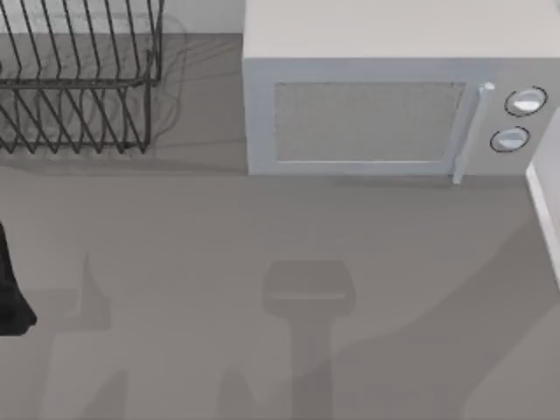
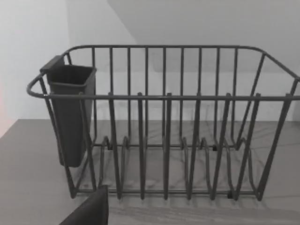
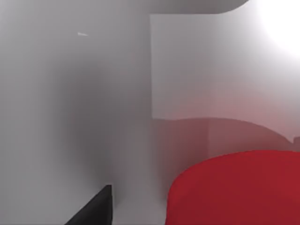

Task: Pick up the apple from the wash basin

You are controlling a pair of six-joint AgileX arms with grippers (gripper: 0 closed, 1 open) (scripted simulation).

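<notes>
- Red apple [image 3: 234,187] fills near corner of right wrist view, close under right arm's jaws, inside pale basin [image 3: 93,117]; jaw gap: can't tell.
- Left wrist view: dish rack [image 2: 164,140] w/ cup [image 2: 70,117]; left jaws: can't tell.
- Top view: microwave [image 1: 367,114], rack, bare table [image 1: 262,245]. Right arm nearer.

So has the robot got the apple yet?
Not clearly. The right wrist view shows the red apple very close up among pale basin walls, so that arm has reached it. I can't tell whether the fingers grip it. Lifting it out is left. The left arm sits parked at the table's left edge, facing the dish rack.
</notes>
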